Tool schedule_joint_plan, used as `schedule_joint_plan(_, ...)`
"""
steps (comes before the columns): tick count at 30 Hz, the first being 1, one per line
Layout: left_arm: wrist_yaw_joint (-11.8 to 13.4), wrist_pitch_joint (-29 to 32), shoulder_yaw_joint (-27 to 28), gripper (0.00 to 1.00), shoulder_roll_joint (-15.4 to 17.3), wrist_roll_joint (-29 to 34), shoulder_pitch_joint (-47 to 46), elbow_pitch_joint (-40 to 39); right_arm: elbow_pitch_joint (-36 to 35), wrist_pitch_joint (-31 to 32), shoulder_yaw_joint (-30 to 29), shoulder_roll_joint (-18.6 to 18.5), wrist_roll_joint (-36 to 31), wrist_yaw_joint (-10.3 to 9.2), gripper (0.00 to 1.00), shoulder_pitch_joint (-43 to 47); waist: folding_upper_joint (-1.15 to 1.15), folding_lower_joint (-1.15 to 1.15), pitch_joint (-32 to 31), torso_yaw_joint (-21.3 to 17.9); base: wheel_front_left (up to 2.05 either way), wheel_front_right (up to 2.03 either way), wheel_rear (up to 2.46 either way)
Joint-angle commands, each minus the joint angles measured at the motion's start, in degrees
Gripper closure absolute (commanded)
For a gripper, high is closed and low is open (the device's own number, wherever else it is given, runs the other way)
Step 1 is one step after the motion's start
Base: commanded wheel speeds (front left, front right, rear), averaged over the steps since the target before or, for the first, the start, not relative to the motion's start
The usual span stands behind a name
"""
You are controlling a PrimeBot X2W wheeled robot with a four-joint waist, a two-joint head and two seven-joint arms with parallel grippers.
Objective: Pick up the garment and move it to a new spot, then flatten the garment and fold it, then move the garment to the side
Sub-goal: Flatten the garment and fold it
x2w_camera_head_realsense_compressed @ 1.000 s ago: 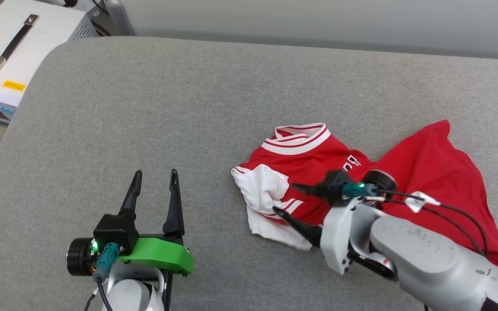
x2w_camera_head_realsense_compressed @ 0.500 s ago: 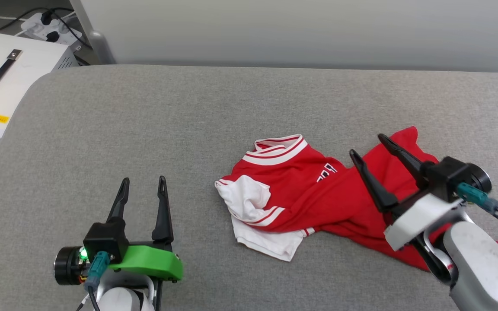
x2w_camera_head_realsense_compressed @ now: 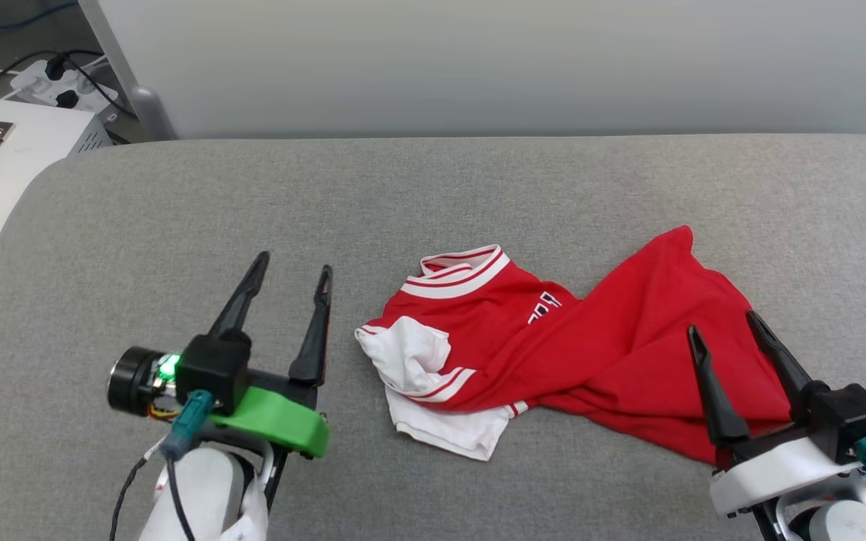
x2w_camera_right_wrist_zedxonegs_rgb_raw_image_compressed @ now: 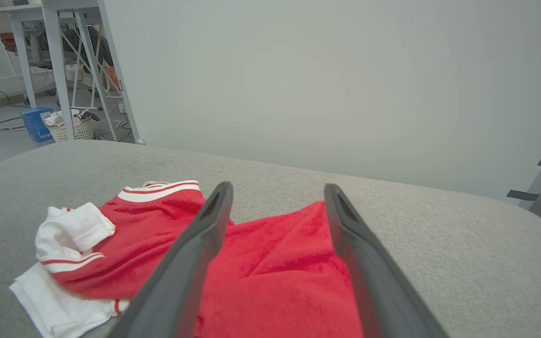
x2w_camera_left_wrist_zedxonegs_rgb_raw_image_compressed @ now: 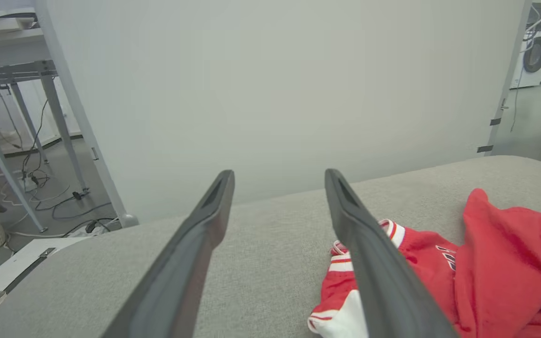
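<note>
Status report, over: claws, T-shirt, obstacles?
Left claw open, left of T-shirt, apart. Right claw open, over its red body. T-shirt crumpled on grey cushion, ungrasped. No obstacle seen.

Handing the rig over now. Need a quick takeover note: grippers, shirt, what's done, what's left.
Garment: lies crumpled on the grey cushion, collar toward the far side, white sleeve bunched at its left end, red body twisted out to the right.
Left gripper: open, empty, over bare cushion just left of the sleeve.
Right gripper: open, empty, above the red body end.
Done: no flattening or folding shows; neither gripper holds the shirt.
Left: spread it flat, fold it, move it to the side.
</note>
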Motion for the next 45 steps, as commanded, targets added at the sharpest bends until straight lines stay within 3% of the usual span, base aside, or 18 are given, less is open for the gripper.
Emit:
schedule_joint_plan(1, -0.32, -0.2, -2.1, 0.0, 1.29, -0.49, -1.92, 0.99, -0.59, -0.26, -0.64, 0.55, -0.37, -0.03, 0.0, 1.02, 0.0, 0.0, -0.23, -0.21, 0.0, 0.0, 0.0)
schedule_joint_plan(10, -0.46, 11.42, -22.43, 0.0, 10.63, -11.05, -13.98, 1.41, -1.53, -0.27, -2.48, 1.91, -0.99, -0.03, 0.0, 2.5, 0.0, 0.0, 0.8, -0.98, 0.0, 0.0, 0.0)
schedule_joint_plan(17, -0.46, 25.77, -37.26, 0.0, 19.48, -27.78, -24.12, -1.39, -1.43, -0.27, -1.99, 1.43, -0.96, -0.03, 0.0, 0.26, 0.0, 0.0, 2.96, -2.26, 0.0, 0.0, 0.0)
schedule_joint_plan(24, -0.47, 41.01, -51.75, 0.0, 27.46, -40.42, -32.92, -3.53, -1.05, -0.27, -2.02, 1.8, -0.84, -0.03, 0.0, -2.2, 0.0, 0.0, 5.61, -4.35, 0.0, 0.0, 0.0)
schedule_joint_plan(32, -0.47, 46.05, -62.78, 0.0, 29.79, -45.61, -38.22, -2.58, -1.06, -0.27, -1.94, 2.94, -0.67, -0.03, 0.0, -4.59, 0.0, 0.0, 9.46, -6.84, 0.0, 0.0, 0.0)
schedule_joint_plan(45, -0.47, 52.7, -64.63, 0.0, 28.61, -41.46, -35.15, 3.51, -0.96, -0.27, -1.72, 4.37, -0.56, -0.03, 0.0, -8.72, 0.0, 0.0, 15.87, -8.84, 0.0, 0.0, 0.0)
